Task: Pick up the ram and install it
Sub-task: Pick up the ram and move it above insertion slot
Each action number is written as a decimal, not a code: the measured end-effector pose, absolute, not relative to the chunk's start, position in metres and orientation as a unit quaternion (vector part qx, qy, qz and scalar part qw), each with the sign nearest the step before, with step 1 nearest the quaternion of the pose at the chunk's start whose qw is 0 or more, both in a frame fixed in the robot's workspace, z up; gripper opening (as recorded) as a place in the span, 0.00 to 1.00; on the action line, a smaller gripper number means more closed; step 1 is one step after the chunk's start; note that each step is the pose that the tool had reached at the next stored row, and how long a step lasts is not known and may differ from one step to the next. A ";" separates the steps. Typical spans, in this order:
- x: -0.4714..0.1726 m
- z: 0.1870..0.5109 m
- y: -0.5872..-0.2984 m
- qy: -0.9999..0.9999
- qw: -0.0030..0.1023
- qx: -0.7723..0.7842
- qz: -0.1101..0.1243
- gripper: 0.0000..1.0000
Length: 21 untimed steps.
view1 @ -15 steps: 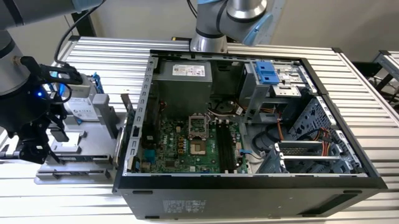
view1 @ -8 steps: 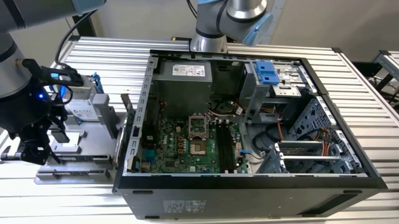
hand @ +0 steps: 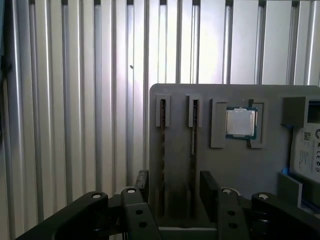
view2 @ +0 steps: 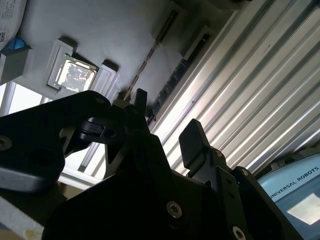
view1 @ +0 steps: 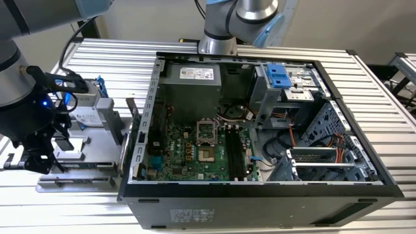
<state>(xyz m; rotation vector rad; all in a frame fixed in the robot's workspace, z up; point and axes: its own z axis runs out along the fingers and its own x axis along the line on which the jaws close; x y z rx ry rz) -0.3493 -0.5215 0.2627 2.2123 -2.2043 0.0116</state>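
Note:
My gripper (hand: 175,189) hangs open just above the grey parts holder (hand: 235,165), its two black fingers (hand: 209,187) spread wide with nothing between them. The ram (hand: 162,145) stands on edge in a narrow slot of that holder, a thin dark strip running toward the fingers. A second thin stick (hand: 193,142) sits in the slot beside it. In the second wrist view the ram (view2: 152,50) shows as a fine line leading to the gripper (view2: 167,120). In the exterior view the gripper (view1: 39,163) is at the left, over the holder (view1: 97,163).
The open computer case (view1: 364,190) lies at the exterior view's centre, with the green motherboard (view1: 188,156) and its long black slots (view1: 234,151). A processor chip (hand: 241,122) and a hard drive (hand: 306,150) sit on the holder. Ribbed metal tabletop (hand: 75,100) surrounds it.

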 end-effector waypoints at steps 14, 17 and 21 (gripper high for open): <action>-0.348 0.238 -0.522 -0.710 0.009 0.704 0.004 1.00; -0.346 0.233 -0.522 -0.711 0.009 0.703 0.004 1.00; -0.343 0.225 -0.523 -0.713 0.009 0.701 0.004 1.00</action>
